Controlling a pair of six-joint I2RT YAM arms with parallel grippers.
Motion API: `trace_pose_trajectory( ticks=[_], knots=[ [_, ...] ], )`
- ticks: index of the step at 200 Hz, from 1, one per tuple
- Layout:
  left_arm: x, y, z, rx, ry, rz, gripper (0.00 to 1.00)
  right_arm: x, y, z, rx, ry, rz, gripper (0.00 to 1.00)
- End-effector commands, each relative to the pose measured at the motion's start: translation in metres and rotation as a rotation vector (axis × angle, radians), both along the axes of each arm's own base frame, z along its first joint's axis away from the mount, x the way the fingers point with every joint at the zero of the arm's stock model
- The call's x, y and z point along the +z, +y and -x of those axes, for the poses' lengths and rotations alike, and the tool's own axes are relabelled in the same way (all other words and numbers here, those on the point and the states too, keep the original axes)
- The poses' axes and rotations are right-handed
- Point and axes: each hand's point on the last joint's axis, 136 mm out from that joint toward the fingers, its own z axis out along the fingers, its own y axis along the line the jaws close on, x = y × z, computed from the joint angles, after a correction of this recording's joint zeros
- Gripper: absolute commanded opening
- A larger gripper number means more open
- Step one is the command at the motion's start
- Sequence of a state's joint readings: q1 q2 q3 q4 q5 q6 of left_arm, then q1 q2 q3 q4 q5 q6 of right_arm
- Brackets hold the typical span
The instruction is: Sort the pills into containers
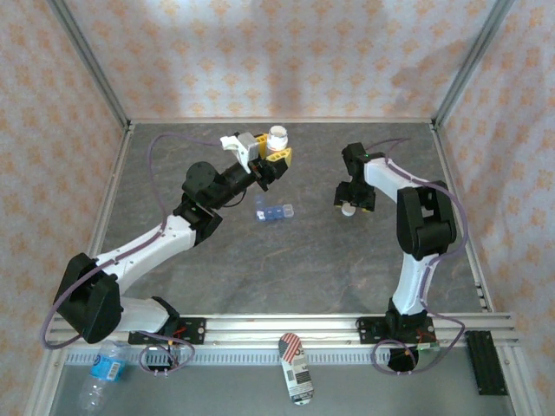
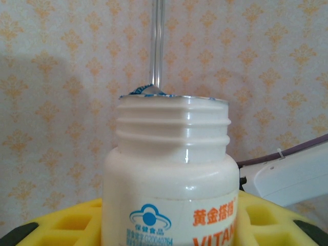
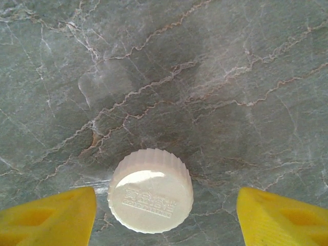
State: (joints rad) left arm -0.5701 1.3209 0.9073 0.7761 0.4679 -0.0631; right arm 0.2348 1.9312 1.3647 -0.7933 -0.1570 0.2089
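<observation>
My left gripper [image 1: 276,154] is shut on a white pill bottle [image 2: 169,179] with orange lettering, held upright above the table with its cap off and the threaded neck bare. The bottle [image 1: 277,138] sits between yellow fingers [image 2: 61,225]. A small translucent blue pill organiser [image 1: 273,211] lies on the table in front of and below that gripper. My right gripper [image 1: 349,208] is open, pointing down over the white ribbed bottle cap [image 3: 150,190], which lies flat on the marble between the yellow fingertips [image 3: 51,218] without touching them. No loose pills show.
Patterned walls and metal posts bound the grey marble table [image 1: 260,269]. A plastic water bottle [image 1: 102,371] and a flag-printed can [image 1: 296,367] lie beyond the near rail. The right arm's white link [image 2: 292,177] shows behind the bottle.
</observation>
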Motion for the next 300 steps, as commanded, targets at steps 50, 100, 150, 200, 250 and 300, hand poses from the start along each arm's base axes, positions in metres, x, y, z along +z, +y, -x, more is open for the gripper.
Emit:
trace_pose_trajectory(
  ticks=[50, 100, 150, 200, 250, 300],
  knots=[
    [-0.010, -0.007, 0.005, -0.028, 0.028, -0.019, 0.00, -0.014, 0.001, 0.000, 0.005, 0.022, 0.007, 0.68],
    [-0.013, -0.010, 0.005, -0.031, 0.038, -0.029, 0.00, -0.017, 0.002, -0.001, 0.007, 0.020, -0.001, 0.61],
    [-0.017, -0.011, 0.004, -0.031, 0.048, -0.038, 0.00, -0.016, 0.005, 0.001, 0.014, 0.019, -0.020, 0.48],
    [-0.048, -0.006, -0.002, 0.027, 0.065, -0.097, 0.00, 0.014, 0.015, 0.002, 0.006, -0.035, -0.091, 0.38],
    [-0.111, -0.001, -0.014, 0.107, 0.062, -0.235, 0.00, 0.115, 0.047, -0.001, 0.066, -0.193, -0.277, 0.36],
    [-0.152, -0.016, -0.019, 0.060, 0.000, -0.305, 0.00, 0.204, 0.085, 0.005, 0.212, -0.288, -0.508, 0.36]
  ],
)
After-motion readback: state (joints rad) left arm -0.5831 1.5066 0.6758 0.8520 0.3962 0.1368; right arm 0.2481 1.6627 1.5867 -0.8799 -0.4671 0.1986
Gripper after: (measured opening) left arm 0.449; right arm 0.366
